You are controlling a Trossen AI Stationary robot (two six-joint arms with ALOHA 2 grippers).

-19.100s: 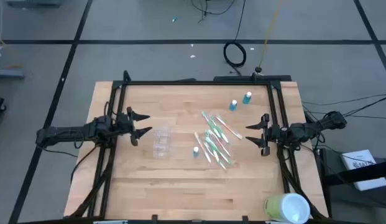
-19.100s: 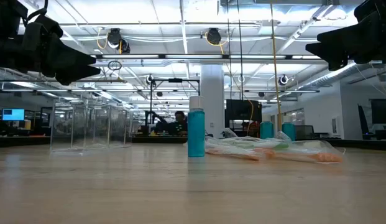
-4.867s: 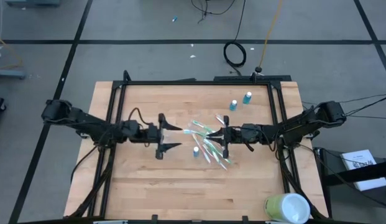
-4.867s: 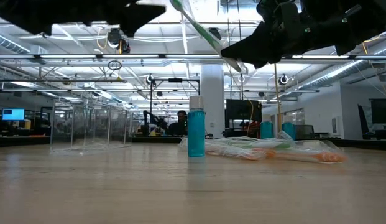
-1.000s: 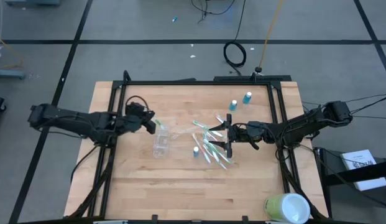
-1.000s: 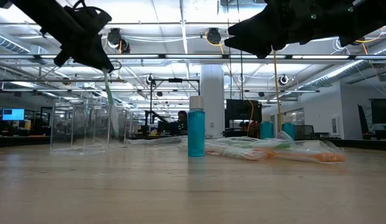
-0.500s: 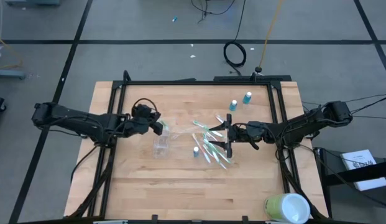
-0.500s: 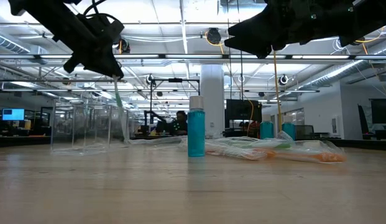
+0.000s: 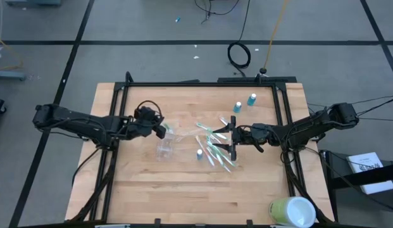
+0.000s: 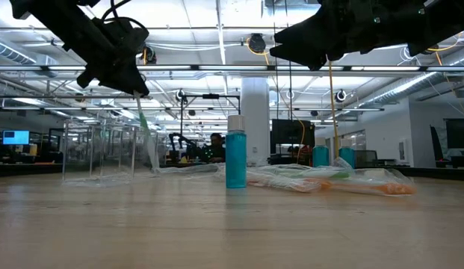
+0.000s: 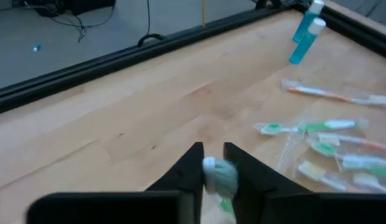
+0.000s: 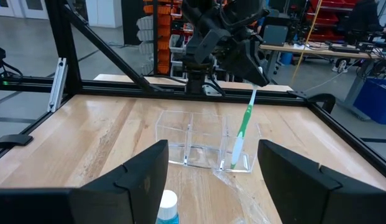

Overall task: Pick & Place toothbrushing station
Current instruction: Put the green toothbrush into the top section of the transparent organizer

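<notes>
In the centre of the high view, the left gripper [image 9: 163, 131] is above the clear plastic compartment holder [image 9: 164, 144], and a thin white-and-green toothbrush [image 12: 242, 132] stands nearly upright in the holder's end compartment, its top end between the narrowly parted fingers [image 11: 189, 168]; if they grip it I cannot tell. The left arm reaches in from the left edge, wrist bent down. The right gripper [image 9: 233, 137] hovers wide open and empty over the heap of wrapped toothbrushes [image 9: 218, 147], right of centre.
</notes>
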